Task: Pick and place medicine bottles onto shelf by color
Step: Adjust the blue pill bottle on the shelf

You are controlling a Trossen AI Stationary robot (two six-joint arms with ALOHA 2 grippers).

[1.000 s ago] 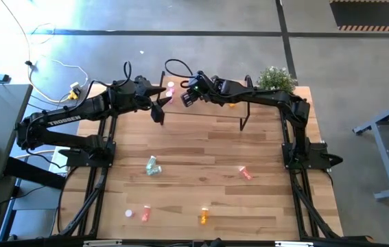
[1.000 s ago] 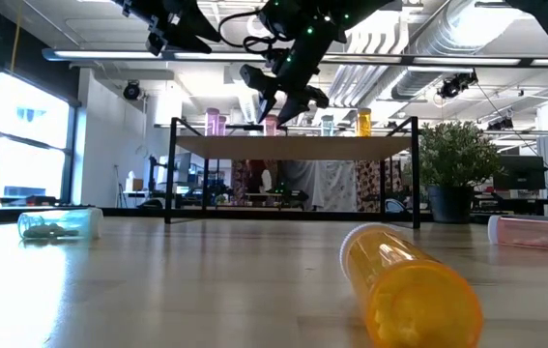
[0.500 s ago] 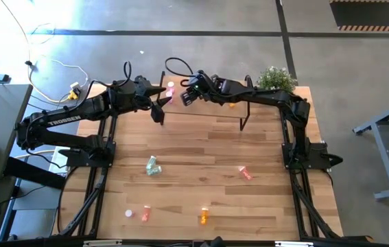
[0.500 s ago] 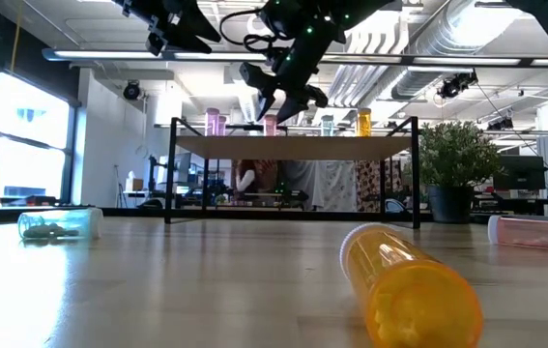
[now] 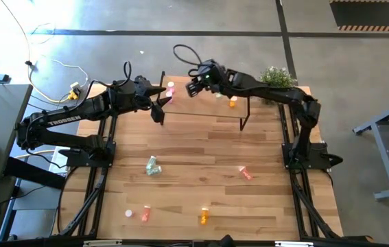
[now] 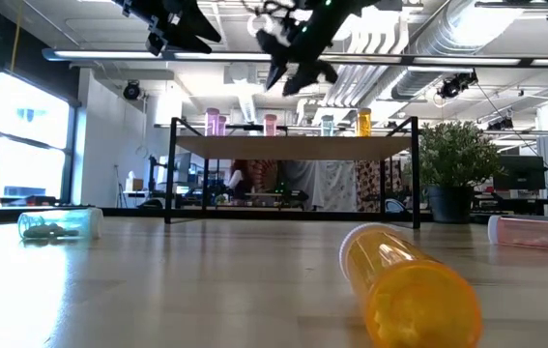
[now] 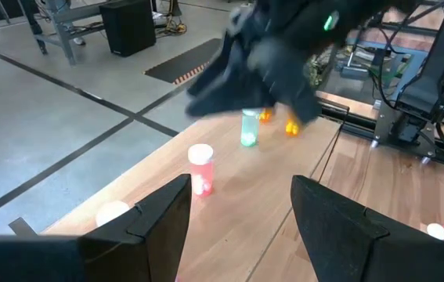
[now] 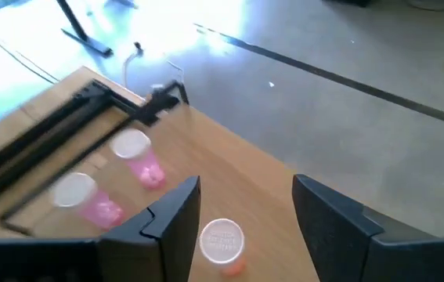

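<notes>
The shelf [image 6: 293,145] stands at the table's far side with capped medicine bottles upright on it: pink [image 6: 214,121], salmon-red [image 6: 270,124], pale green [image 6: 327,124] and orange [image 6: 363,122]. My right gripper [image 5: 193,88] hangs open above the shelf, over the salmon-red bottle [image 8: 223,243] and clear of it; two pink bottles [image 8: 142,160] stand beyond. My left gripper [image 5: 160,103] waits open and holds nothing, by the shelf's left end. More bottles lie on the tabletop: green [image 5: 153,165], salmon-red [image 5: 244,173], pink [image 5: 144,214], orange [image 5: 204,217].
A potted plant [image 5: 275,79] stands at the table's far right corner, beside the shelf. The shelf's black legs [image 6: 170,174] rise from the table. In the low view the orange bottle [image 6: 409,290] lies close to the table's near edge. People move in the room behind.
My right gripper has risen from just above the salmon-red bottle on the shelf and drawn a little toward the table's far edge, staying open. The bottle stays upright on the shelf.
</notes>
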